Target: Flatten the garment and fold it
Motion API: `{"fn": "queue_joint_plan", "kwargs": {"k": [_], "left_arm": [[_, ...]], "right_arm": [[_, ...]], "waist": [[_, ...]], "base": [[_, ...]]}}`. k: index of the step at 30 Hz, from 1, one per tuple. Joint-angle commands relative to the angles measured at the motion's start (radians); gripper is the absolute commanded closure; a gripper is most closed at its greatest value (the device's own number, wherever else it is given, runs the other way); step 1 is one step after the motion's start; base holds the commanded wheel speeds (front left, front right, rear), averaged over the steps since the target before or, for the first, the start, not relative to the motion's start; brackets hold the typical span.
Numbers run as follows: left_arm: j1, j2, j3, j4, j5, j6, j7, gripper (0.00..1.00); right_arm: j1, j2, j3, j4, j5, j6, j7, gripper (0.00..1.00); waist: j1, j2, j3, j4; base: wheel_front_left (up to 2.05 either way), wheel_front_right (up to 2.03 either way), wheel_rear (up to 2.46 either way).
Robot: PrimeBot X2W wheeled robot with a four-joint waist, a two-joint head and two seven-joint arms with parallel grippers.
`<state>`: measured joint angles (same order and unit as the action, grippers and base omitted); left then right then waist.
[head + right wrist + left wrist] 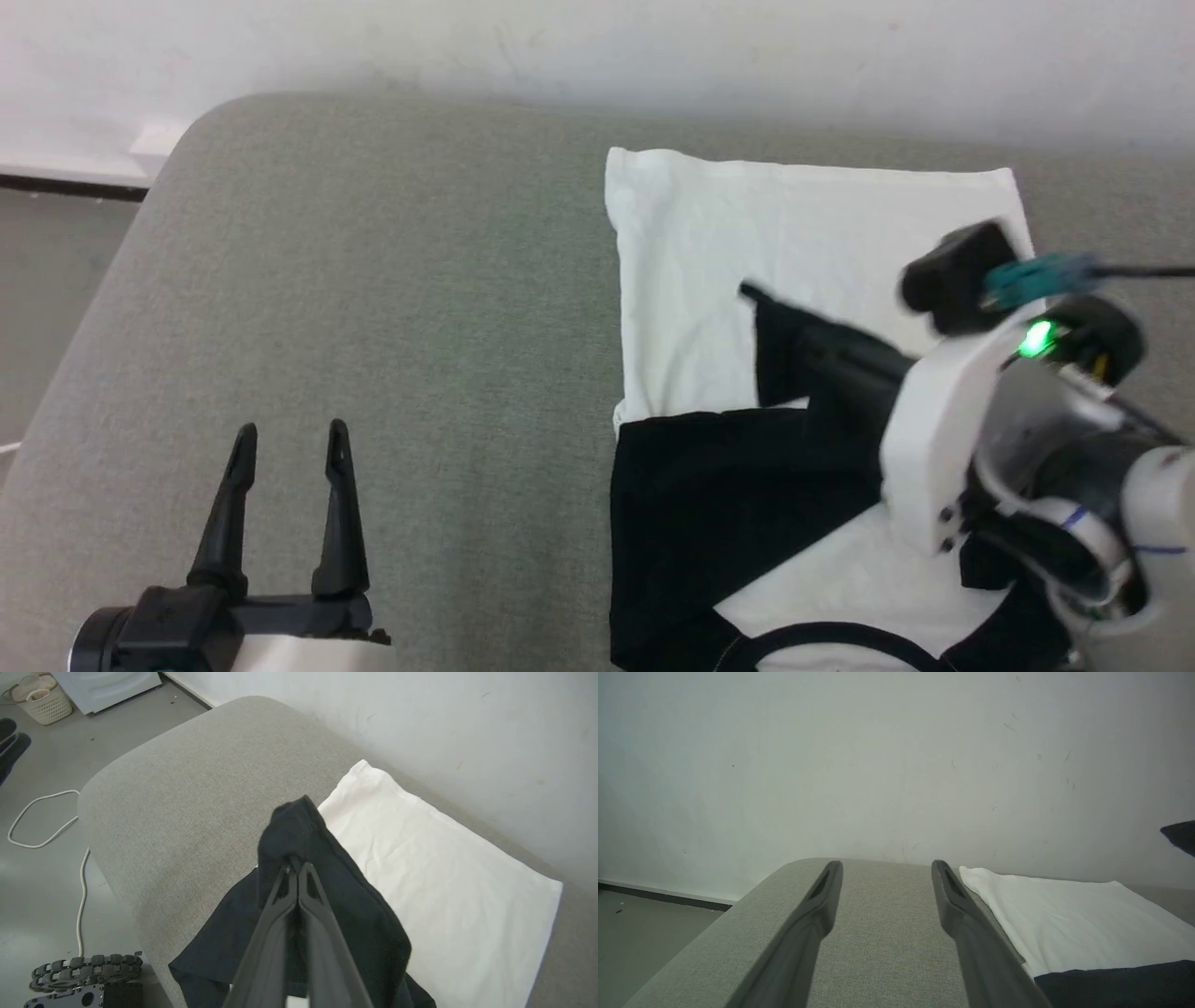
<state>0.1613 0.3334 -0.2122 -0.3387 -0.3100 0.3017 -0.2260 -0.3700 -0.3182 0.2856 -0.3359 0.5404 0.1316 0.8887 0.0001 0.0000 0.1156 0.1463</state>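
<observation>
Head view, from your left: the left gripper (292,429) hovers at the lower left over the grey cushion (420,280), its two fingers spread wide with nothing between them; further right you have the T-shirt (812,224) lying on the cushion, white body flat toward the wall (597,47), black sleeve (709,504) across its near part; above it the right gripper (752,294) has its fingers pressed together on a lifted fold of that sleeve. Right wrist view: a white cable (46,816) lies on the floor at the left; black cloth drapes over the closed fingertips; the white body spreads to their right.
</observation>
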Motion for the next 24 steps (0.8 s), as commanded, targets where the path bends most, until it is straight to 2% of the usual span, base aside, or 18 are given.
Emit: {"fn": "queue_joint_plan", "kwargs": {"k": [1,5,14,18,24], "left_arm": [[-0.011,-0.006,-0.004,0.000,-0.006,0.005,-0.008,0.00],[-0.025,-0.019,-0.017,0.010,-0.007,-0.002,-0.014,0.00],[-0.060,-0.047,-0.042,0.043,-0.005,-0.019,-0.025,0.00],[-0.074,-0.055,-0.050,0.057,-0.005,-0.027,-0.028,0.00],[-0.090,-0.061,-0.058,0.075,-0.006,-0.037,-0.030,0.00]], "right_arm": [[0.015,-0.009,0.028,0.012,0.008,-0.001,0.002,1.00],[0.020,-0.032,0.108,0.068,0.012,-0.001,-0.015,1.00],[0.025,-0.066,0.215,0.254,-0.014,-0.001,-0.102,1.00],[0.003,-0.057,0.264,0.363,-0.052,-0.001,-0.152,1.00],[-0.027,-0.009,0.295,0.544,-0.098,-0.001,-0.217,1.00]], "waist": [[-0.0001,0.0000,0.018,0.026],[-0.0001,0.0000,0.036,0.062],[-0.0001,0.0000,0.069,0.135],[-0.0001,0.0000,0.075,0.158],[-0.0001,0.0000,0.075,0.176]], "base": [[0.00,0.00,0.00],[0.00,0.00,0.00],[0.00,0.00,0.00],[0.00,0.00,0.00],[0.00,0.00,0.00]]}}
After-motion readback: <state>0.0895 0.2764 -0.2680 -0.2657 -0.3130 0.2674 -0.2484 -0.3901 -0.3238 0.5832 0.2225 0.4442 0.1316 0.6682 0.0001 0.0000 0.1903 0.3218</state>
